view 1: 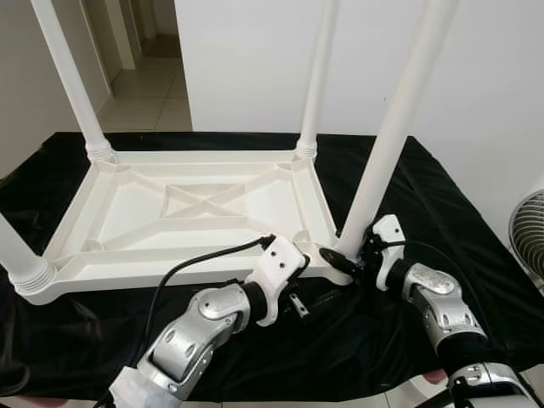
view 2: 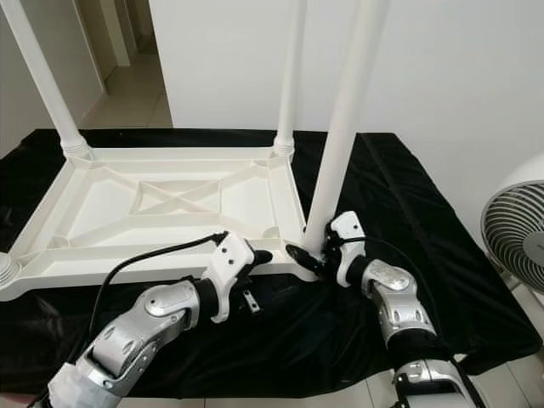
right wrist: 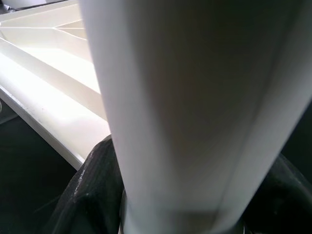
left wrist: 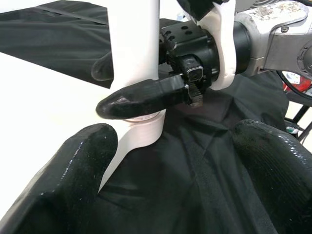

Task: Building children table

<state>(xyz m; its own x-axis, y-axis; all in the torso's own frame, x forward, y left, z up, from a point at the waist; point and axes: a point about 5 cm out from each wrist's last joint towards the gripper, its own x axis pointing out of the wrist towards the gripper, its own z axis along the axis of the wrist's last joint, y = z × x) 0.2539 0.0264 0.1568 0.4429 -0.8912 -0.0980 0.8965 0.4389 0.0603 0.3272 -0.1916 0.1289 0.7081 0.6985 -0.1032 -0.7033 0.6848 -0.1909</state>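
Nearest to us are the robot's two silver arms, reaching in from 6 o'clock. The left pincer (view 1: pixel 299 299) is released, its black fingers (left wrist: pixel 63 185) spread wide and holding nothing. It waits just beside the near right corner of the white table top (view 1: pixel 195 212), at about 5 o'clock. The right pincer (view 1: pixel 350 259) is clenched around the bottom of the near right leg (view 1: pixel 387 144), one finger on each side.

The table top lies upside down on a black cloth (view 1: pixel 442 221), with its ribs and cross showing. Legs stand at the far corners: one at 11 o'clock (view 1: pixel 72 81) and one at 1 o'clock (view 1: pixel 316 76). Another (view 1: pixel 17 255) stands at 8 o'clock.

The step looks like fixing the last leg in its corner hole. To do it well, I think the leg should be kept straight up and pushed or turned gently, while the left pincer steadies the corner.

There are no boxes or bowls here.
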